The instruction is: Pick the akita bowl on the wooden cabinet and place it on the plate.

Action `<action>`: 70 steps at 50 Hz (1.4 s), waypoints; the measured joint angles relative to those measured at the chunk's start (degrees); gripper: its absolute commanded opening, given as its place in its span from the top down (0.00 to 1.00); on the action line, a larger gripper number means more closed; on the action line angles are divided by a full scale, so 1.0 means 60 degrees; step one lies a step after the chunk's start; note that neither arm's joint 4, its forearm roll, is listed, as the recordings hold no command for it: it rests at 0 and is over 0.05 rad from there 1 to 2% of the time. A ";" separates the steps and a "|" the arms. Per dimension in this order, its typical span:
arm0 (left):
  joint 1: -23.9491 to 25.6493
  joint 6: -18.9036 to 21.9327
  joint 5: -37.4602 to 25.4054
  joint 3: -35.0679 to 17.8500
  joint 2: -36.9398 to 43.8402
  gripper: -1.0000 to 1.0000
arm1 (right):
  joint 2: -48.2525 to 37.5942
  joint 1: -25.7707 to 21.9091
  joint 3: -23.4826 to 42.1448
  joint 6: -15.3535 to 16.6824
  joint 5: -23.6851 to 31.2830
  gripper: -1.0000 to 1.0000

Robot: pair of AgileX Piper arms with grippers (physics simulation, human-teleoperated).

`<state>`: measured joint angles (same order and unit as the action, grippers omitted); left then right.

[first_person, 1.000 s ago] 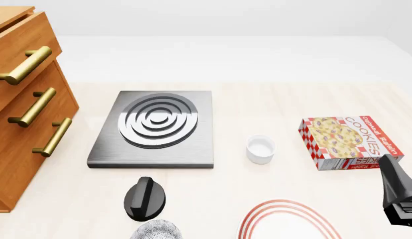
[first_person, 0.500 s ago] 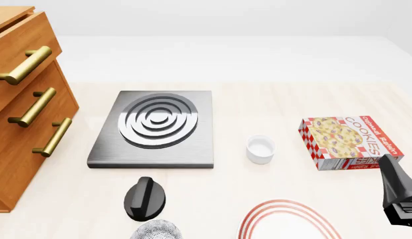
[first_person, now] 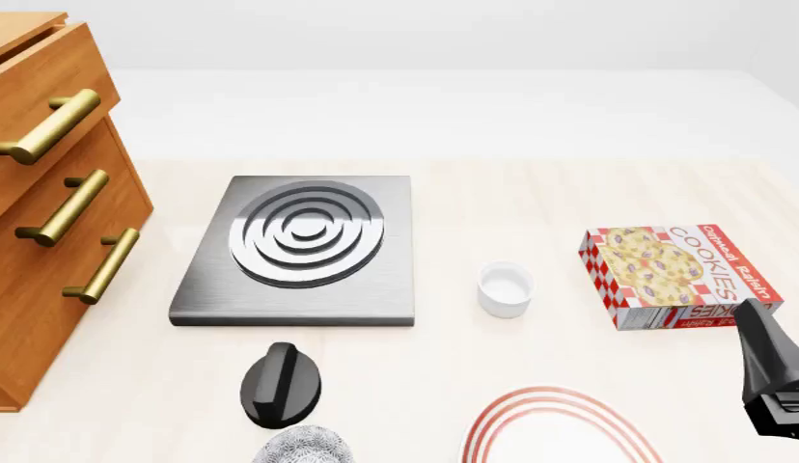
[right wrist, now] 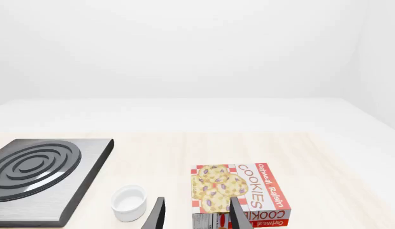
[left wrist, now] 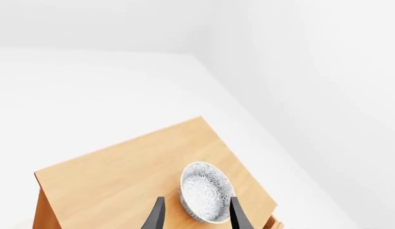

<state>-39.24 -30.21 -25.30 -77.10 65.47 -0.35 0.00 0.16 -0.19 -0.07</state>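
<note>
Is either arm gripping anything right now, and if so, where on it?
Nothing is held. The left gripper hangs open above the akita bowl on the wooden cabinet, jaws not touching it. The right gripper is open and empty too.

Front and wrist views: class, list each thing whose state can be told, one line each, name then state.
akita bowl: upright on top of the wooden cabinet, not gripped.
left pincer: open, fingers either side of the bowl, above it.
right pincer: open, holding nothing.
plate: flat on the table, nothing on its visible part.
ramekin: upright, empty.
cookie box: lying flat, closed.
second patterned bowl: on the table, mostly cut off.
</note>
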 measured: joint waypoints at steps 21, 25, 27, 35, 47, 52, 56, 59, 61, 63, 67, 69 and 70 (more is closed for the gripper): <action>0.0103 -0.0158 0.0275 0.0132 0.0499 0.00 | 0.0000 0.0000 0.0000 0.0000 0.0000 0.00; 0.0107 -0.0193 0.0328 0.0156 0.0589 0.00 | 0.0004 -0.0002 0.0000 0.0001 0.0003 0.00; 0.0110 -0.0209 0.0357 0.0166 0.0635 0.00 | 0.0005 -0.0004 0.0000 0.0001 0.0004 0.00; 0.0118 -0.0265 0.0477 0.0199 0.0824 0.00 | 0.0007 -0.0007 -0.0001 0.0001 0.0004 0.00; 0.0170 -0.0317 0.0634 0.0212 0.1089 0.00 | 0.0005 -0.0009 -0.0002 -0.0001 0.0000 0.00; 0.0207 -0.0333 0.0692 0.0205 0.1194 0.00 | 0.0002 -0.0009 -0.0003 -0.0002 -0.0003 0.00; 0.0247 -0.0341 0.0735 0.0192 0.1282 0.00 | -0.0001 -0.0009 -0.0002 -0.0003 -0.0006 0.00; 0.0281 -0.0346 0.0760 0.0175 0.1346 0.00 | -0.0003 -0.0009 -0.0002 -0.0003 -0.0008 0.00; 0.0303 -0.0349 0.0775 0.0160 0.1388 0.00 | -0.0005 -0.0009 -0.0002 -0.0003 -0.0009 0.00; 0.0326 -0.0353 0.0790 0.0144 0.1433 0.00 | -0.0006 -0.0010 -0.0002 -0.0003 -0.0010 0.00; 0.0373 -0.0364 0.0822 0.0116 0.1521 0.00 | -0.0007 -0.0010 -0.0001 -0.0003 -0.0011 0.00; 0.0400 -0.0371 0.0840 0.0107 0.1564 0.00 | -0.0007 -0.0010 -0.0001 -0.0003 -0.0010 0.00; 0.0413 -0.0373 0.0848 0.0104 0.1584 0.00 | -0.0006 -0.0010 -0.0001 -0.0003 -0.0010 0.00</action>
<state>-36.76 -32.45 -20.21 -76.48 74.97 -0.39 -0.06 0.16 -0.21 -0.12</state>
